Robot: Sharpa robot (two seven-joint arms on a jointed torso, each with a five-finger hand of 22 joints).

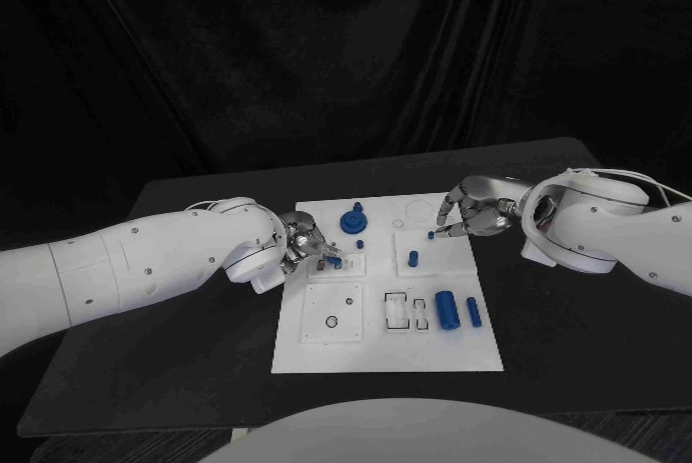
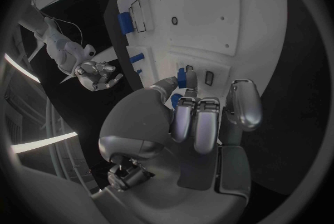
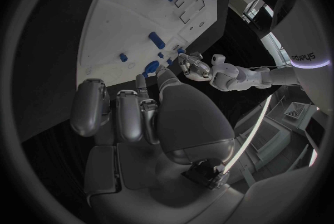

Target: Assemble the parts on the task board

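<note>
Pinching a small blue part (image 1: 333,263) at the task board's (image 1: 389,355) left edge, our left hand (image 1: 302,245) works; our right hand (image 1: 464,215), empty and fingers curled, hovers at its far right corner.

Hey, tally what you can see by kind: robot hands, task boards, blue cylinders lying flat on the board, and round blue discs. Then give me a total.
Robot hands: 2 (left robot hand, right robot hand)
Task board: 1
Blue cylinders lying flat: 2 (thick cylinder, thin cylinder)
Round blue disc: 1
Total: 6
</note>
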